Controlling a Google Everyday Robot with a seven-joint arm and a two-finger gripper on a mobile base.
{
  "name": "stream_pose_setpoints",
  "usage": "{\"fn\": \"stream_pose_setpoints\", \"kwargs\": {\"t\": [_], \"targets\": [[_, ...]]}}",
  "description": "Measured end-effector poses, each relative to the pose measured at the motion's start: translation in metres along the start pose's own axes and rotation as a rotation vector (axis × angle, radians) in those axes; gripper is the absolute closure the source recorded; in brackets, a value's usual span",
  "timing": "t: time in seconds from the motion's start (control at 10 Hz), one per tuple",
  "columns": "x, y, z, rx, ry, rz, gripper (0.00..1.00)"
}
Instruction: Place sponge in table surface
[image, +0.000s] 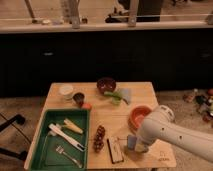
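Observation:
The blue sponge (131, 141) is at the tip of my gripper (136, 146), low over the front right part of the light wooden table surface (112, 117). The gripper is shut on the sponge. I cannot tell whether the sponge touches the wood. My white arm (170, 134) reaches in from the right and hides the table's right front part. The sponge is just right of the dark block with a pale top (116, 150) and in front of the orange bowl (140, 115).
A green tray (46, 150) with utensils fills the table's left front. A dark red bowl (106, 85), a grey-blue cloth (125, 95), a green item (114, 96), a white cup (66, 91), a dark cup (78, 98) and dark grapes (99, 138) also stand there. The small logo (162, 159) marks the front right corner.

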Motion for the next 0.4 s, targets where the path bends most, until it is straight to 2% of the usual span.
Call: {"fn": "stream_pose_setpoints", "kwargs": {"t": [0.2, 0.4], "targets": [[0.0026, -0.0016, 0.0058, 0.002, -0.01, 0.006, 1.0], [0.0031, -0.004, 0.0103, 0.007, -0.024, 0.015, 0.91]]}}
